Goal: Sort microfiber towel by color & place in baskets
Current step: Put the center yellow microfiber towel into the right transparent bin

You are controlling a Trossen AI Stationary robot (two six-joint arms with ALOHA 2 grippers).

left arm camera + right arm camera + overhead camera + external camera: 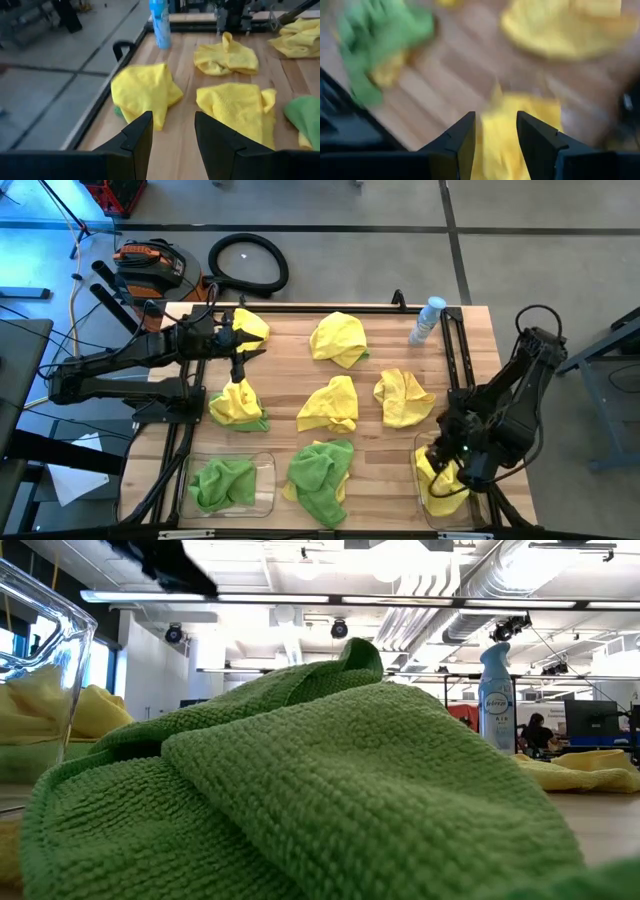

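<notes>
Green towel (320,780) fills the foreground; right gripper (448,463), fingers apart over the basket (422,498), may drag its seemingly-released yellow towel (440,485) out

Lighting: bright, even, from overhead; long white ceiling strip lights (330,600) glare in the low view. Shadows: soft and short beneath the crumpled yellow fuzzy cloths (330,405) on the pale wooden slatted tabletop (380,450). Focus: the lime green looped-pile cloth (330,790) fills the low view, its nearest folds soft. Blur: right wrist view heavily smeared; left wrist view mildly soft.
</notes>
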